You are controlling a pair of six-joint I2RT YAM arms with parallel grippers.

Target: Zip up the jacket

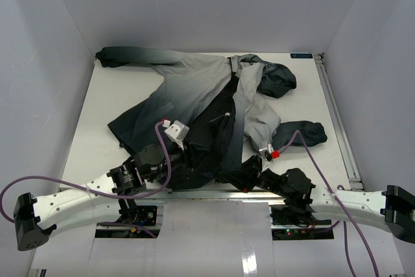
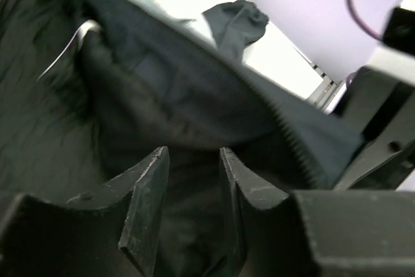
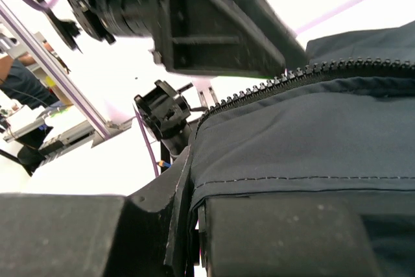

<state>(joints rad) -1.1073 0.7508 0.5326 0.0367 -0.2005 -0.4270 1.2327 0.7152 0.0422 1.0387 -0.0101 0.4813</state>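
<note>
Jacket (image 1: 194, 89) lying open across the bench (image 1: 110, 102), both claws sitting at its dark hem by the near edge.
Overhead, the hood (image 1: 275, 79) is pointing toward the far right corner and one sleeve (image 1: 130, 56) is reaching into the far left corner, while a small teal label (image 1: 301, 56) at the far right corner is showing print too small to read. Only the wrist views are showing the zipper teeth (image 3: 311, 72): the right claw (image 3: 196, 186) is clenching the charcoal fabric just under that toothed edge, with the left arm's black body looming beyond. The left claw (image 2: 192, 154) is holding its fingers (image 2: 146, 192) apart with dark lining filling the gap; whether they are pinching it I cannot tell.
</note>
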